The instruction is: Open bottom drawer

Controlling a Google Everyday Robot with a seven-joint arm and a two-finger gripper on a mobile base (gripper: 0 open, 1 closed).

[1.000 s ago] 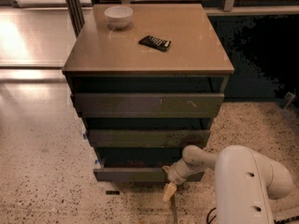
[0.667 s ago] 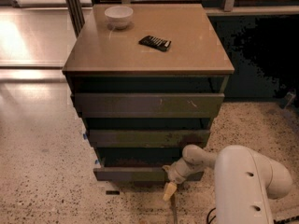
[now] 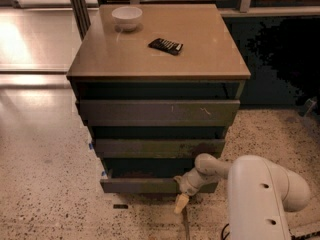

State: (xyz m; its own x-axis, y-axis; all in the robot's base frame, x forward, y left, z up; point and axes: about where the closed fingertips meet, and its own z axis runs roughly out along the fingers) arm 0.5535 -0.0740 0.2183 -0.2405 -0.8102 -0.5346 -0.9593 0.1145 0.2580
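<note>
The bottom drawer is the lowest, narrowest dark grey-brown front of the three-drawer cabinet. It stands pulled out a little, with a strip of brownish interior showing above its front. My gripper is at the right end of that front, at its lower edge, with one pale fingertip hanging below the front. The white arm reaches in from the lower right.
The middle drawer and the wide top drawer also stand slightly out. On the tan cabinet top sit a white bowl and a dark flat packet. Speckled floor surrounds the cabinet; a dark wall lies to the right.
</note>
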